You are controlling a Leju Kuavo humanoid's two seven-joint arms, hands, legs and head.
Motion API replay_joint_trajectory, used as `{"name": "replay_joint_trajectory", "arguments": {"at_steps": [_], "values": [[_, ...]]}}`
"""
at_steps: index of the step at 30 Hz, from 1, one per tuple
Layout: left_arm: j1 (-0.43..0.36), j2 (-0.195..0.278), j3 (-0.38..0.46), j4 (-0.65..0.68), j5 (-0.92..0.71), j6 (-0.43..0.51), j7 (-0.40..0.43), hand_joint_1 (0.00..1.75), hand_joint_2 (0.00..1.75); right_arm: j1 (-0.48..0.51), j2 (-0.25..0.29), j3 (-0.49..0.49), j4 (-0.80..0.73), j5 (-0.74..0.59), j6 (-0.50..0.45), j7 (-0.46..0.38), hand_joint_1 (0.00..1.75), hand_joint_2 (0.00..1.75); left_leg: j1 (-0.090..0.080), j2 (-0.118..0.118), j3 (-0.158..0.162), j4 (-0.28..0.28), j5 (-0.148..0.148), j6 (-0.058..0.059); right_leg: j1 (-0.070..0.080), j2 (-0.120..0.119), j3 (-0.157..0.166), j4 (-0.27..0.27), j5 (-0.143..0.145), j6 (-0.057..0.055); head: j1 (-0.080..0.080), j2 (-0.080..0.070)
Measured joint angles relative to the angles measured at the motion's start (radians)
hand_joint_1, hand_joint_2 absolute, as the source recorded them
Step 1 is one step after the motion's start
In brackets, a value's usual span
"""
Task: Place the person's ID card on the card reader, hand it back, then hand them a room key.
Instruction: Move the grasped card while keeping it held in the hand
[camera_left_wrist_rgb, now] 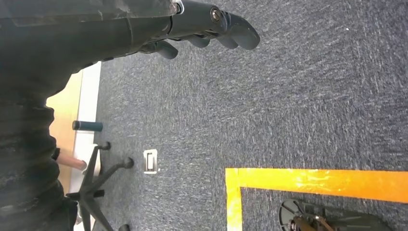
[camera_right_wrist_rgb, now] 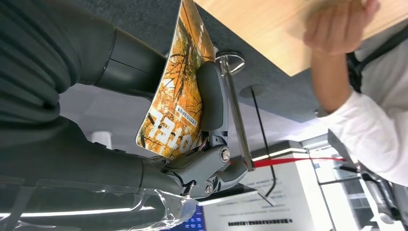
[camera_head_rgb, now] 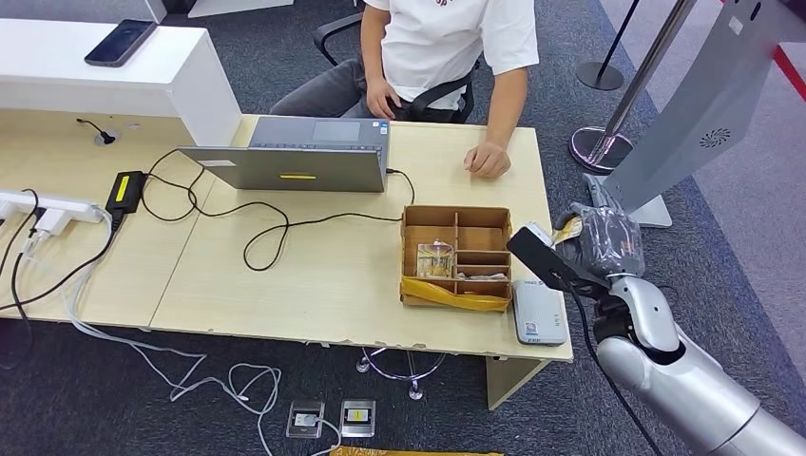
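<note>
Your right hand (camera_head_rgb: 580, 242) hovered off the counter's (camera_head_rgb: 323, 275) right end, beside the reader (camera_head_rgb: 539, 312) and the cardboard tray (camera_head_rgb: 456, 256). It held a card (camera_right_wrist_rgb: 175, 91): orange, printed "HOTEL", so I judged it the room key, not the ID. In the right wrist view a dark finger (camera_right_wrist_rgb: 210, 96) pressed flat on the card's printed face and the thumb backed it from the other side. Hand clamped on the card, fingers together.

The relation that mattered: the person's hand (camera_head_rgb: 488, 160) rested on the counter's far edge, beyond your right hand and toward the middle of the counter. In the right wrist view the card's long axis pointed steeply upward, well left of that hand (camera_right_wrist_rgb: 339, 26), nothing between. The right arm was by far the nearer; the hand-over was its job.

Your left hand (camera_left_wrist_rgb: 202, 26) hung over grey carpet (camera_left_wrist_rgb: 298, 96) near an orange tape line (camera_left_wrist_rgb: 312, 180). Fingers stretched out, holding nothing I could see; whether they were apart or together I could not tell.

I could not see the ID card. Judgement: task at its last step, the key yet to be passed.
</note>
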Motion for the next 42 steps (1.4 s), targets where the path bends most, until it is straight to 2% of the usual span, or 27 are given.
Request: {"name": "replay_joint_trajectory", "arguments": {"at_steps": [5,12,17,22,29,42], "values": [[0.0,0.002,0.0,0.0,0.0,0.005,0.005,0.0,1.75,0.068,-0.029,-0.053,-0.014,0.011,-0.005,-0.002,1.75,1.75,0.0,0.0,0.0,0.0,0.0,0.0,0.0,0.001,0.0,0.0,0.0,0.0,0.0,0.0],[0.0,0.0,0.0,-0.005,0.005,0.009,0.003,0.0,1.75,0.089,-0.032,-0.083,-0.015,0.022,0.012,-0.015,1.75,1.75,0.0,0.001,0.0,0.0,0.0,0.0,0.0,0.002,0.0,0.0,0.0,0.0,0.0,0.0],[-0.001,0.0,0.0,-0.009,0.01,0.009,0.002,0.0,1.75,0.089,-0.03,-0.083,-0.013,0.026,0.084,-0.016,1.75,1.75,0.0,0.001,0.0,0.0,0.0,0.0,0.0,0.002,0.0,0.0,0.0,0.0,0.0,0.0],[-0.001,0.0,0.0,-0.01,0.019,0.006,0.006,0.0,1.75,0.09,-0.004,-0.07,0.023,-0.007,0.14,-0.013,1.75,1.75,0.0,0.001,-0.001,0.0,0.0,0.0,0.0,0.002,0.0,0.0,0.0,0.0,0.0,0.0],[-0.001,0.0,0.0,-0.01,0.023,0.007,0.009,0.0,1.75,0.101,0.031,-0.062,0.119,-0.066,0.134,-0.02,1.75,1.75,0.0,0.001,-0.001,0.0,0.0,0.0,0.0,0.002,0.0,0.0,0.0,0.0,0.0,0.0],[-0.001,0.002,0.0,-0.016,0.024,0.002,0.012,0.0,1.75,0.136,0.047,-0.062,0.207,-0.093,0.124,-0.02,1.75,1.75,0.0,0.001,-0.001,0.0,0.0,0.0,0.0,0.002,0.0,0.0,0.0,0.0,0.0,0.0]]}}
